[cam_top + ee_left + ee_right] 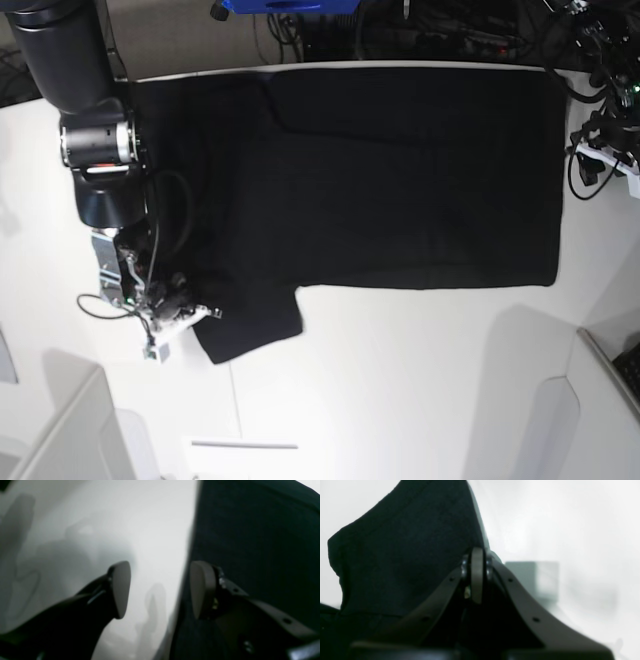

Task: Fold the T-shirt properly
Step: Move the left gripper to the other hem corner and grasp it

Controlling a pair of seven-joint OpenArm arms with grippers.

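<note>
The black T-shirt (400, 180) lies spread flat, plain side up, across the far half of the white table (400, 380). One short sleeve (250, 325) points toward the near left. My right gripper (185, 312) is at that sleeve's left edge. In the right wrist view its fingers (477, 580) are pressed together at the edge of the black cloth (402, 555). My left gripper (161, 590) is open and empty. One finger (202, 590) is over the shirt's edge (250, 542), the other over bare table. Part of the left arm shows at the far right of the base view.
Cables and gear (600, 130) crowd the far right corner. Grey panels stand at the near left (60, 430) and near right (560, 420). A thin white strip (245, 445) lies on the table near the front. A blurred grey box (532, 577) shows beyond the right gripper.
</note>
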